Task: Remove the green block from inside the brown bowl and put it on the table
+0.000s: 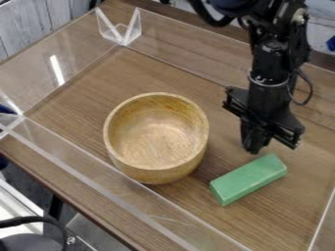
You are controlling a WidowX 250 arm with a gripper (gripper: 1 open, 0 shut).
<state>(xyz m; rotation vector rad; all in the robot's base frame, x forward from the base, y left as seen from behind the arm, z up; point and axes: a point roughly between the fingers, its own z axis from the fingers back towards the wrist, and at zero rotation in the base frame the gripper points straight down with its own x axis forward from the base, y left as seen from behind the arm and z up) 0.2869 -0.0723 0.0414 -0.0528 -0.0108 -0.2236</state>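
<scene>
The green block [249,179] lies flat on the table [144,69], to the right of the brown bowl [157,135] and near the front edge. The bowl stands upright with nothing inside its pale hollow. My gripper [264,148] hangs just above the block's far end, pointing down, its fingers pressed together and holding nothing. The black arm rises from it toward the top right.
Clear acrylic walls [78,172] run around the table edges, with the front wall close in front of the block. A clear acrylic bracket [120,29] stands at the back left corner.
</scene>
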